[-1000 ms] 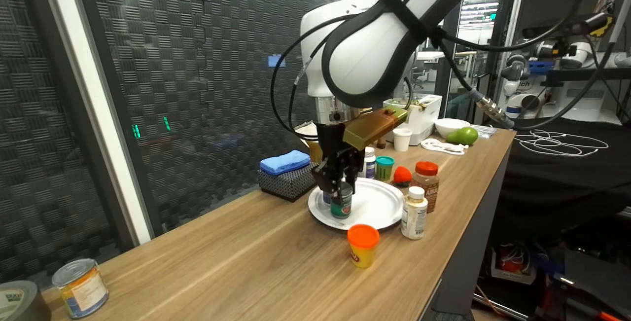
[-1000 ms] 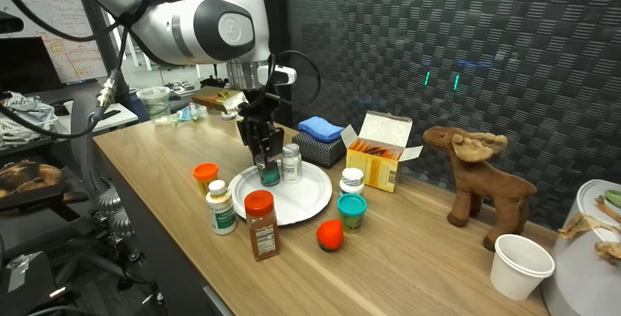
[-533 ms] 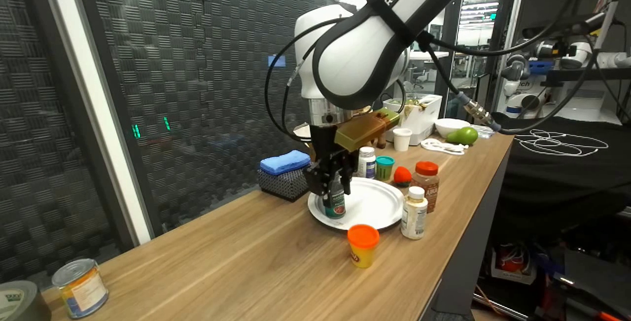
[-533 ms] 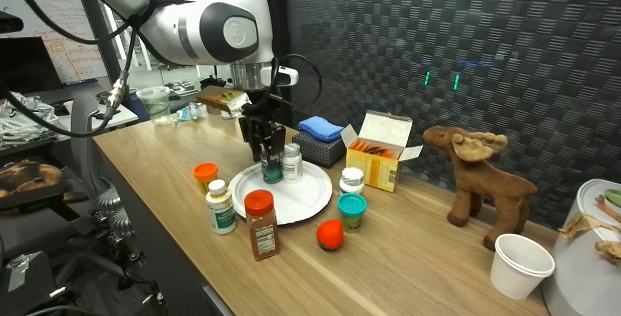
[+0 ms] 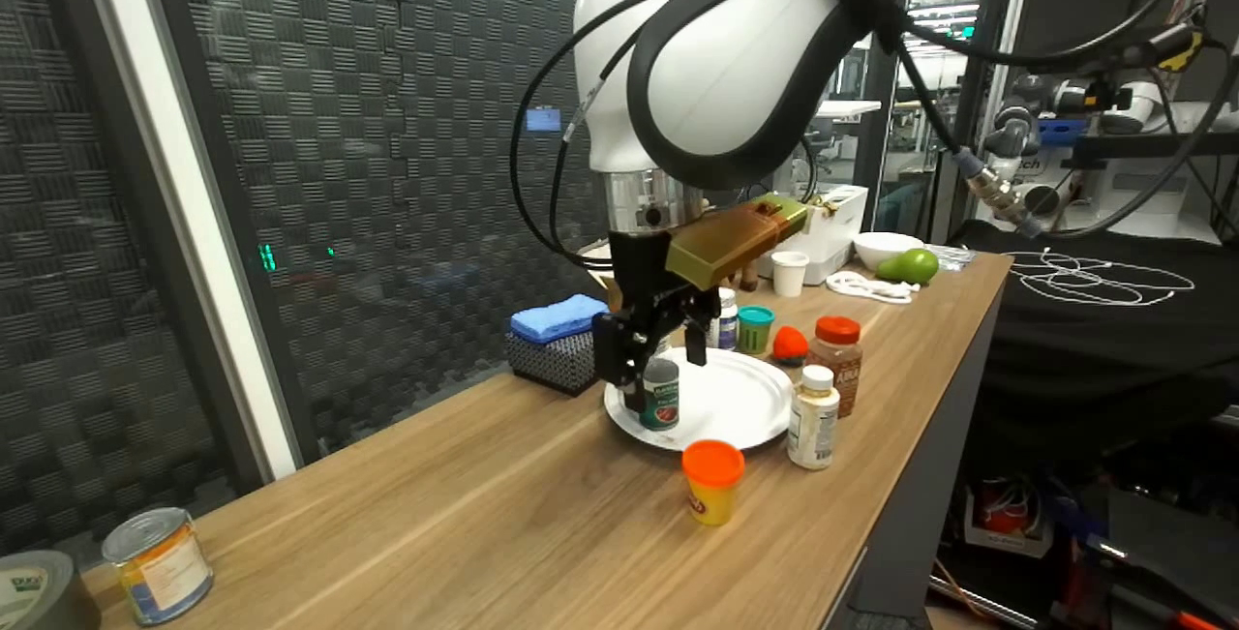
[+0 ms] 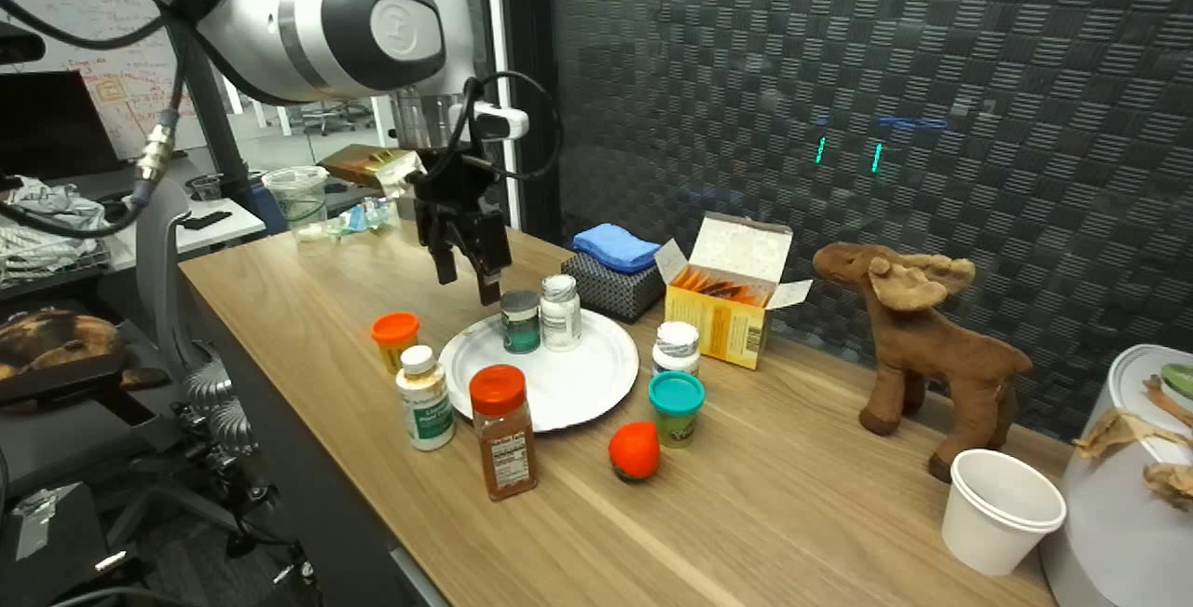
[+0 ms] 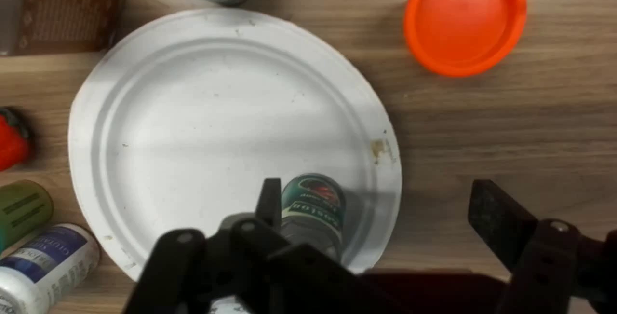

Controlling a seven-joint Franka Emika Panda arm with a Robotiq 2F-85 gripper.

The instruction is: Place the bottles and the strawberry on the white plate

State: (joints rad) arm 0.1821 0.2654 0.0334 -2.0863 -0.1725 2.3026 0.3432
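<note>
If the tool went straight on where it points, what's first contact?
Likely the white plate near its rim, though the open tool might clip the green bottle first; depth is unclear.

Plush moose (image 6: 941,346), yellow box (image 6: 714,325), blue cloth (image 6: 615,248)

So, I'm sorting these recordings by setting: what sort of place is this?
Probably a robotics lab. Besides the white-and-black jointed robot arm, the background across the exterior views shows what looks like a second, grey jointed robot and a flat whiteboard with reddish handwriting.
</note>
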